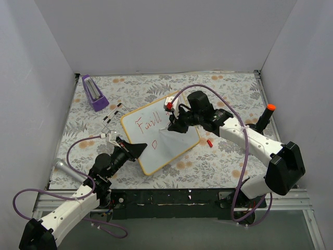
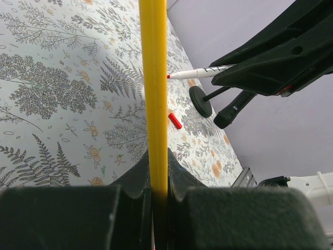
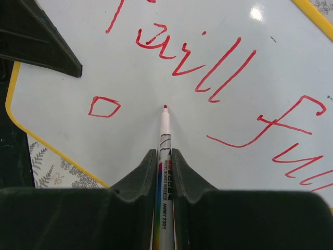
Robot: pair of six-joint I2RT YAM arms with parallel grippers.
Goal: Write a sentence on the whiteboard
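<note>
Black fingers [image 3: 136, 179] of my right pincer [image 3: 164, 154] filled the bottom of the right wrist view, clamped on a marker [image 3: 165, 130] that pointed away from the lens. Its red tip sat at the board [image 3: 125, 78], just right of a small boxy red "o". I could not tell whether the tip touched the white face or hung just off it. Above and to the right ran the sentence [image 3: 218, 64] as written: a first word like "Faull", then "full" running off the right edge of the view. The "o" stood alone low on the left, opening a second line.

From the top camera, the board lay angled at the middle of the flowered surface [image 1: 208, 88]. My left pincer [image 1: 136, 150] was closed on its near left edge, and the left wrist view showed both fingers pinching the yellow frame edge-on. A purple block [image 1: 93, 92] stood well apart at the far left. A red cap [image 1: 209, 142] lay just off the board's right edge.

I judged the step in hand to be the letter after the "o". To do it well, I would press lightly and evenly and leave a small gap from the "o". I would also match the size and slant of the letters above and hold the line level. A firm left grip would stop the board skidding under the strokes.
</note>
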